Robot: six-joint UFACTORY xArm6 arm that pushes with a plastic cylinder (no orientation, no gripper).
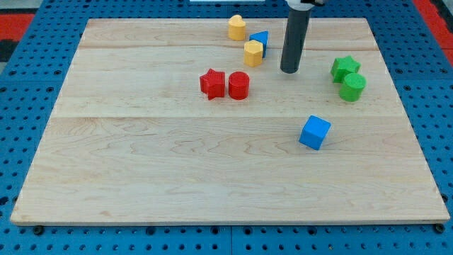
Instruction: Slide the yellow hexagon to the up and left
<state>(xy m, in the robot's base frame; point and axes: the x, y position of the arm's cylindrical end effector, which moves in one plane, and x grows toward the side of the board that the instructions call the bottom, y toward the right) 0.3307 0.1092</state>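
Guessing the yellow hexagon (253, 52) is light, rigid, slidey; my tip (289, 70) sits just right, push its lower-right face. No pincer here.

A straight, dark grey cylindrical rod with a smooth matte surface. Its upper end meets a black collar with a pale band, and my tip (289, 71) ends flat and blunt.

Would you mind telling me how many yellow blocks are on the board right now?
2: the yellow hexagon left of my tip, touching a blue block; another yellow block up-left of it. None seems hidden.
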